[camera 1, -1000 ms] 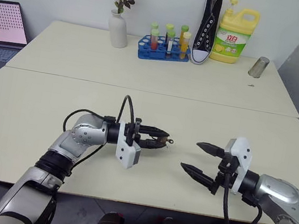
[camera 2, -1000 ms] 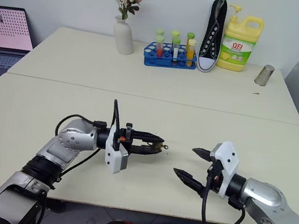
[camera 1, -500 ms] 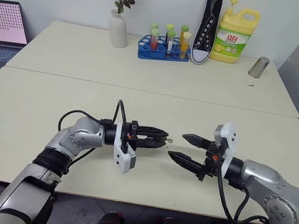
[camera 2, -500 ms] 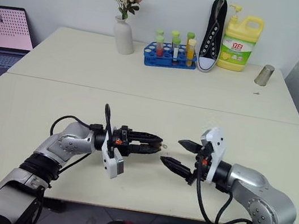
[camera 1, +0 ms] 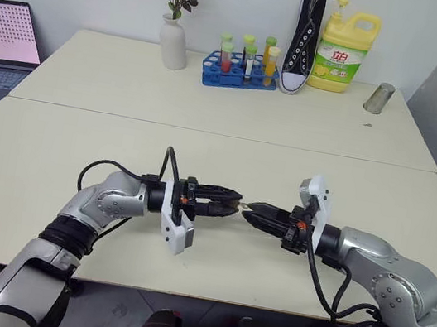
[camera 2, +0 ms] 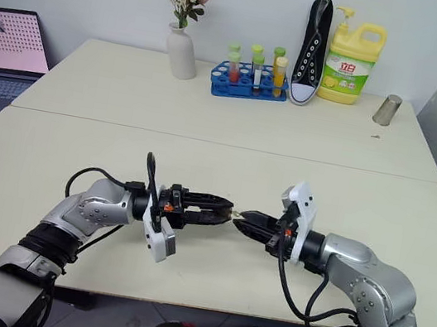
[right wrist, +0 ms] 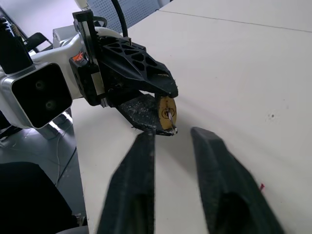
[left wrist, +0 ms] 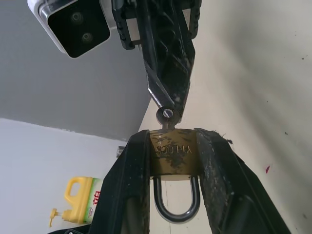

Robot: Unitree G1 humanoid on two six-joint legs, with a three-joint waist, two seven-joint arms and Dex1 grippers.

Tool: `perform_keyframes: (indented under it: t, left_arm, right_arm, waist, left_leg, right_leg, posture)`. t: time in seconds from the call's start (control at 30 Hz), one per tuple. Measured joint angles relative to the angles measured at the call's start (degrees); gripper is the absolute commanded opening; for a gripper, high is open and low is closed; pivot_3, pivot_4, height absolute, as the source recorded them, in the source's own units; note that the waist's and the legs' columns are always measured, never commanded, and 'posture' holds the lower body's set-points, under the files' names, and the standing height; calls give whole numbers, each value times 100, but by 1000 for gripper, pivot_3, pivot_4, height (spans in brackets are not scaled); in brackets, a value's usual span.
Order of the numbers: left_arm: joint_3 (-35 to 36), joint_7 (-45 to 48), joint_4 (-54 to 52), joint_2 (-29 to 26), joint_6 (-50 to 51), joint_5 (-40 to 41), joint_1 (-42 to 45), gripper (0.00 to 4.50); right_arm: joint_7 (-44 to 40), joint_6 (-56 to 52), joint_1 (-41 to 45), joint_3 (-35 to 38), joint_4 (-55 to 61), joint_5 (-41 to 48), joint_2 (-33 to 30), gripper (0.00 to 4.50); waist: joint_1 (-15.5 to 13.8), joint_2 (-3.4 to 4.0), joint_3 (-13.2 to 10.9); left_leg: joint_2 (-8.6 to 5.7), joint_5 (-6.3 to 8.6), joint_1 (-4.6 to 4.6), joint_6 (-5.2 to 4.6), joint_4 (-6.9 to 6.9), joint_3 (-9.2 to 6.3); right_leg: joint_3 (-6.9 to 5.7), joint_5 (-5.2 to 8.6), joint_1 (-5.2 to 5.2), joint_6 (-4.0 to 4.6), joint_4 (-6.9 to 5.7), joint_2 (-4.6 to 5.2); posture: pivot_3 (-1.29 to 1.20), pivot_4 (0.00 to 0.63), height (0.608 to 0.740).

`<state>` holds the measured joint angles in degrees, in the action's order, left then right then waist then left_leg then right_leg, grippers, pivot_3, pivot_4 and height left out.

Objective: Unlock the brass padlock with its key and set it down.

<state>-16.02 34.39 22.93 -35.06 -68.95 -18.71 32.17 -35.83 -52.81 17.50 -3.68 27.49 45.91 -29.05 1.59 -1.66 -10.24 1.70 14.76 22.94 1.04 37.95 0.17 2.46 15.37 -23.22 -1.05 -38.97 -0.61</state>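
Brass padlock (left wrist: 172, 155) level in left gripper (camera 1: 232, 204), key (left wrist: 166, 115) toward closing right gripper (camera 1: 249, 211).

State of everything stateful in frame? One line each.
brass padlock, clamped in the left end effector, off the table, shackle looks closed
key, seated in the padlock's keyhole
left end effector, shut on the padlock
right end effector, right at the key's head, grip unclear
laptop, open, screen lit
detergent bottle, upright, pump cap on
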Motion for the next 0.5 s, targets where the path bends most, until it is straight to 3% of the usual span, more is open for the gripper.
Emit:
perform_keyframes:
  t: [0.5]
  left_arm:
    - [-58, -6, -210, -82, 143, 3, -107, 981]
  right_arm:
    - [-173, -194, 162, -44, -134, 71, -7, 0]
  waist:
    - [0, 0, 0]
  left_leg:
    - [0, 0, 0, 0, 0, -1]
  right_leg:
    - [-1, -1, 0, 1, 0, 2]
  posture:
    - [0, 150, 740]
